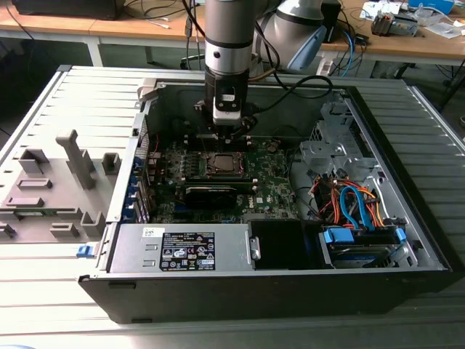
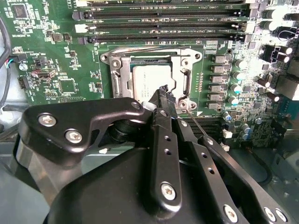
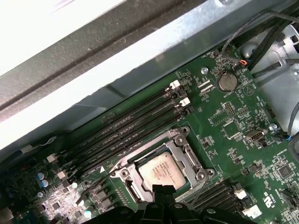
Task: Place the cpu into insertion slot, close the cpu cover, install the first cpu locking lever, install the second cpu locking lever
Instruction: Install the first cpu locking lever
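Note:
The cpu [image 2: 142,77] [image 3: 161,171] lies flat in the insertion slot [image 1: 222,164] on the green motherboard, its silver top showing. The cpu cover [image 2: 117,79] [image 3: 189,156] lies down around it as a silver frame. One thin wire locking lever [image 2: 201,126] slants away from the socket corner beside my fingers. Another lever [image 2: 140,48] runs along the socket's edge by the memory slots. My gripper [image 2: 164,89] [image 3: 162,189] [image 1: 227,137] hangs just above the socket's edge, shut with nothing between its fingers, its tip well away from the slanting lever's hooked end.
The motherboard sits inside an open computer case [image 1: 116,218]. Long black memory slots [image 3: 131,126] run beside the socket. A black card [image 1: 218,190] lies just in front of the socket, a power supply [image 1: 182,247] at the front, and cables [image 1: 352,203] on the exterior view's right.

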